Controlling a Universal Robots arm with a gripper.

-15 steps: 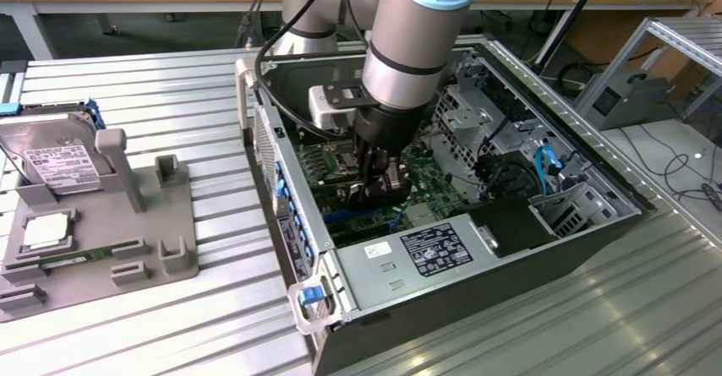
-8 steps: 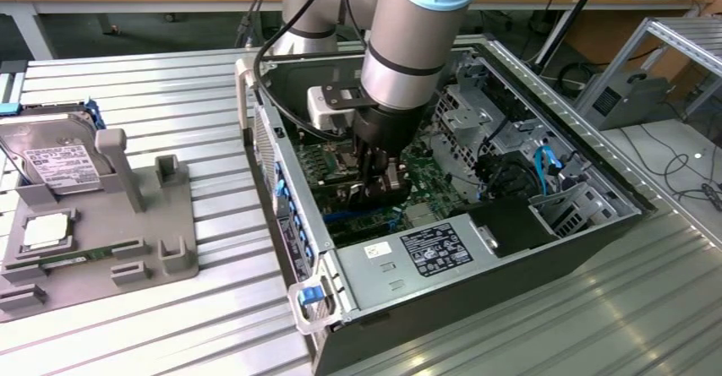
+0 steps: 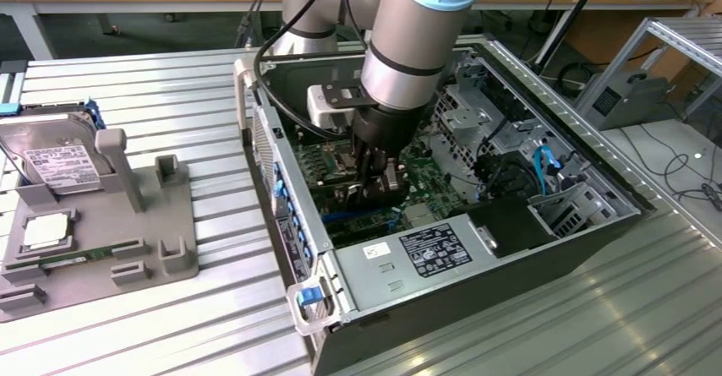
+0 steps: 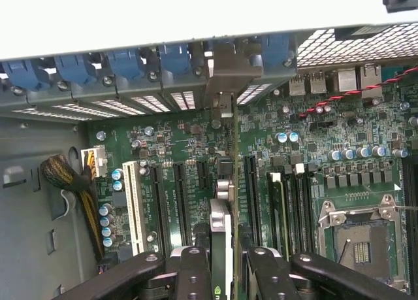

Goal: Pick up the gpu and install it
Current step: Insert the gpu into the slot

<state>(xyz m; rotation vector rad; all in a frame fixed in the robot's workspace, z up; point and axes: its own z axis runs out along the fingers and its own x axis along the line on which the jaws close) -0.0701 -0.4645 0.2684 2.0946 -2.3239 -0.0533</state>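
My gripper (image 3: 373, 192) is down inside the open computer case (image 3: 262, 131), above the motherboard (image 4: 176, 143). The gpu (image 4: 222, 238) stands on edge between my black fingers (image 4: 193, 274), and the gripper is shut on it. Its silver metal bracket (image 4: 225, 68) reaches the case's rear wall, between the blue slot latches (image 4: 124, 61). The card runs along an expansion slot in the middle of the board; whether it is seated in the slot I cannot tell. In the exterior view the gpu (image 3: 344, 194) shows as a dark edge under the wrist.
A grey parts holder (image 3: 147, 224) lies at the exterior view's left, carrying a hard drive (image 3: 51, 152), a processor chip (image 3: 46, 231) and a memory stick (image 3: 68, 259). On the board are a white slot (image 4: 134, 205), a processor socket (image 4: 356, 238) and a cable bundle (image 4: 65, 176).
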